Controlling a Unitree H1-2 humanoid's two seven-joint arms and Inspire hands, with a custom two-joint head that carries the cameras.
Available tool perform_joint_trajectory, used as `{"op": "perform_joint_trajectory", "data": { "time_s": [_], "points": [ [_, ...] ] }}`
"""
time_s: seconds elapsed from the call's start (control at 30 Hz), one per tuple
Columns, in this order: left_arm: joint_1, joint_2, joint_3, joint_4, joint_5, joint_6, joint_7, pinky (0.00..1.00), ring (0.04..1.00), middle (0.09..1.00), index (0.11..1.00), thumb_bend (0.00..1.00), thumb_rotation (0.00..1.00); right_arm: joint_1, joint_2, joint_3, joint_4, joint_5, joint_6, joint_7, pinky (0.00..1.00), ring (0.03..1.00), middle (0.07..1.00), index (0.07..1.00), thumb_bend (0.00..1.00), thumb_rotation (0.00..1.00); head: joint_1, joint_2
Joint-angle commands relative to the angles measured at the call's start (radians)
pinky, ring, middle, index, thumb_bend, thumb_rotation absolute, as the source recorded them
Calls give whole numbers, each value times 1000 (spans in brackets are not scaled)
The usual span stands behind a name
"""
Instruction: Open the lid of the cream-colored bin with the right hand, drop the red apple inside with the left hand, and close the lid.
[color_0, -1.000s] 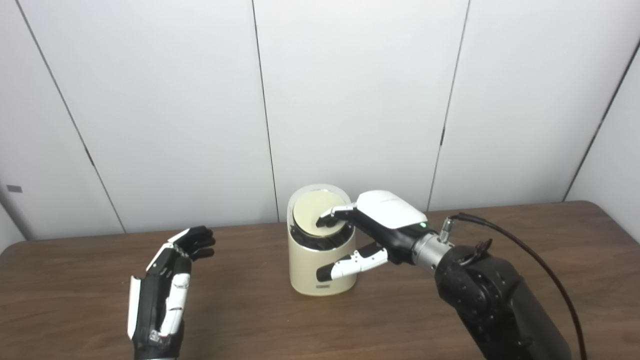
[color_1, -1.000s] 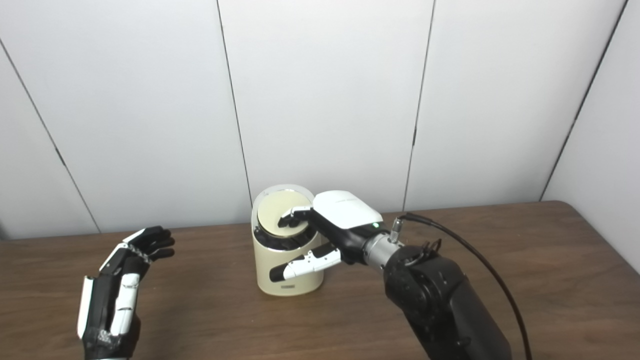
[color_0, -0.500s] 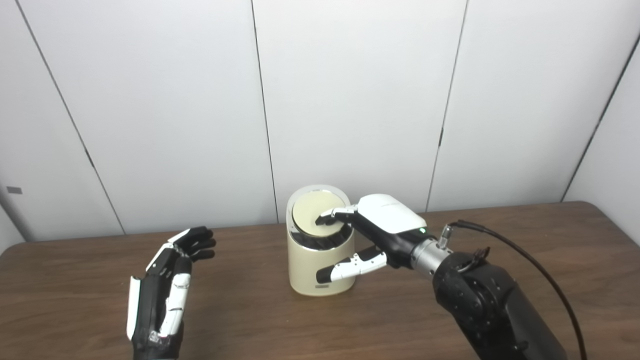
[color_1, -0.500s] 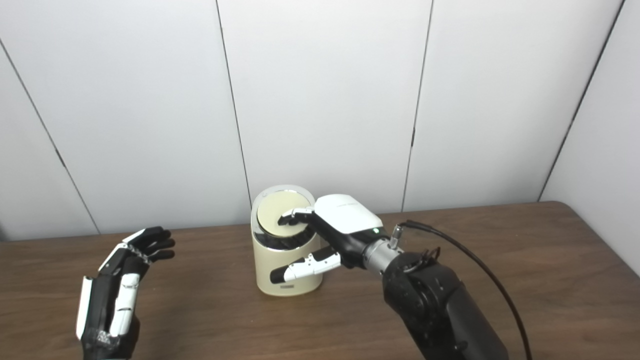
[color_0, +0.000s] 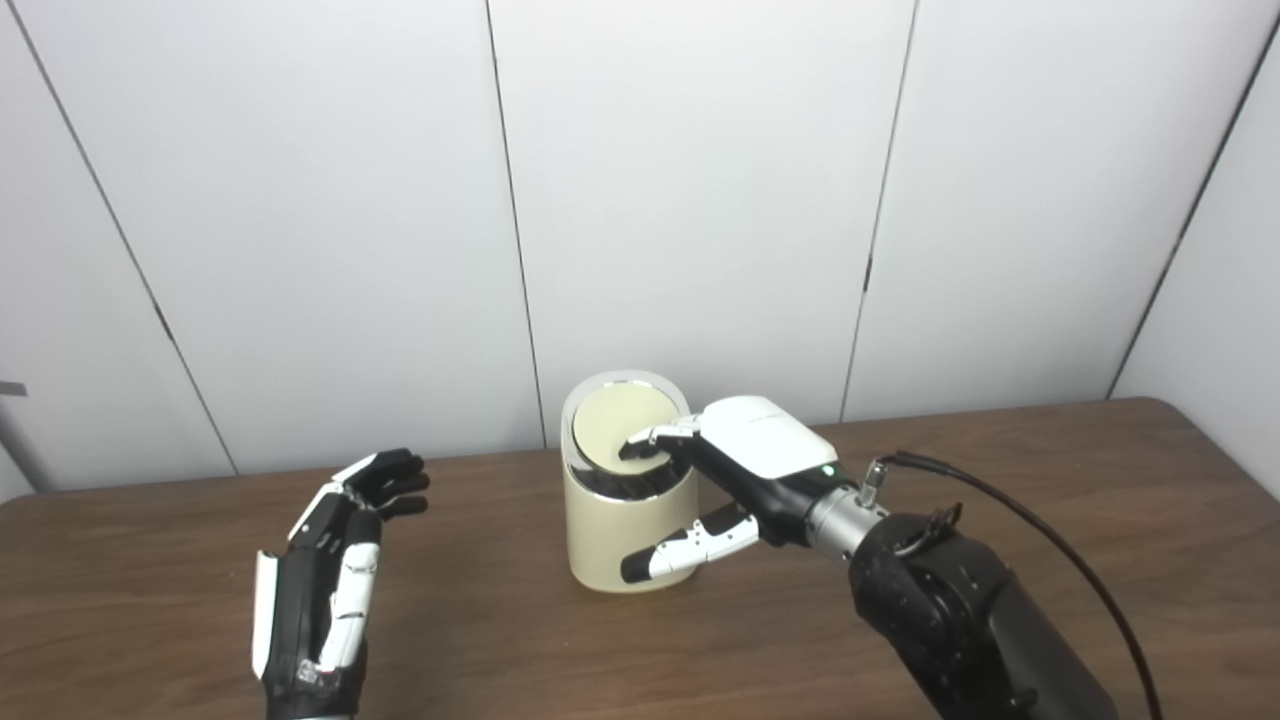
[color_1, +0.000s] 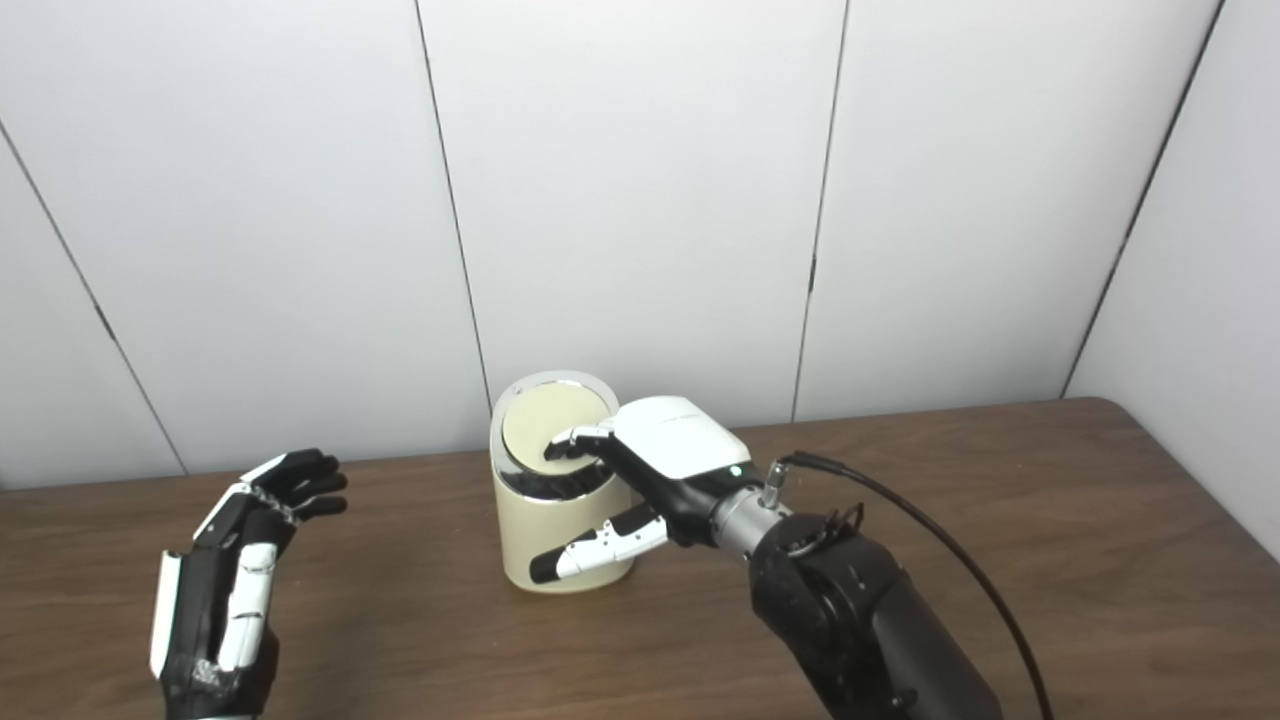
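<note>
- Cream-colored bin (color_0: 625, 530) stands upright on the brown table (color_0: 1000, 480), near the back edge, just in front of the white panel wall (color_0: 700, 200).
- Lid (color_0: 620, 440) is a round cream disc inside a chrome ring, tilted toward the camera; can't tell if it sits fully shut or is pushed in a little.
- Right hand (color_0: 745, 470) comes in from the right side and sits over the bin's right half; fingertips (color_0: 640, 447) rest curled on the lid's right part, touching it.
- Right thumb (color_0: 685, 545) sticks out low across the bin's front wall, apart from the fingers; the hand grips nothing, just presses on the lid.
- Black cable (color_0: 1050, 540) loops off the right wrist over the table.
- Left hand (color_0: 330, 575) is well apart from the bin at lower left, raised off the table, palm turned inward, fingers spread with tips slightly bent, holding nothing.
- Red apple: not visible in either view, so can't tell where it is.
</note>
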Motion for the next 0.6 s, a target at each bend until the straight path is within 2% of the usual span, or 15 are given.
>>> {"op": "perform_joint_trajectory", "data": {
  "time_s": [0.0,0.43,0.57],
  "points": [
    [-25,4,-3,-28,7,-17,-1,660,703,730,730,502,745,-17,-13,18,32,-25,28,58,856,839,790,765,955,849,-1,1],
    [-30,3,-3,-21,12,-25,3,655,701,727,726,497,741,-18,-12,24,29,-55,48,94,851,835,796,766,958,838,0,-3],
    [-29,4,-3,-19,22,-32,5,655,702,728,729,494,746,-6,-4,2,3,-29,39,60,854,833,799,777,956,826,-2,-2]
  ]
}}
